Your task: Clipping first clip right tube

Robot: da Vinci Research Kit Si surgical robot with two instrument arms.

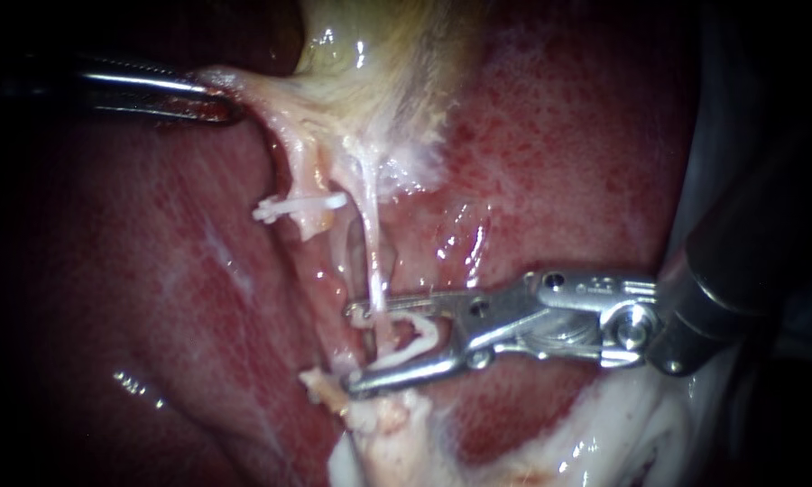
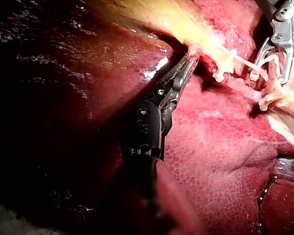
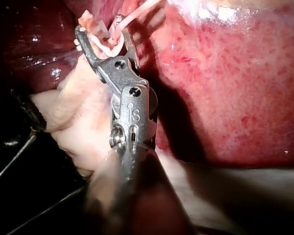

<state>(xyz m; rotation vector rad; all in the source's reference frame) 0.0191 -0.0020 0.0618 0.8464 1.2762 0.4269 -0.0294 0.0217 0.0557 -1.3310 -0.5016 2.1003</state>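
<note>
– While the right instrument [image 1: 354,350] lies across the liver [image 1: 568,144], how do its jaws stand?
– Wide apart, carrying an open clip [image 1: 421,335] that touches both of them. The right tube [image 1: 373,243] runs down between the jaws, inside the open clip, not yet pinched.
– And the left instrument [image 1: 226,101]?
– Clenched on pale tissue where the gallbladder [image 1: 379,54] narrows, up and left of the tubes.
– Counts?
– 2 instruments, 2 tubes, more than 2 clips: the open clip, plus 1 closed clip [image 1: 284,207] across the cut left tube's upper end, well above the right instrument's jaws, and more closed clips on that tube's lower stump, by the jaws.
</note>
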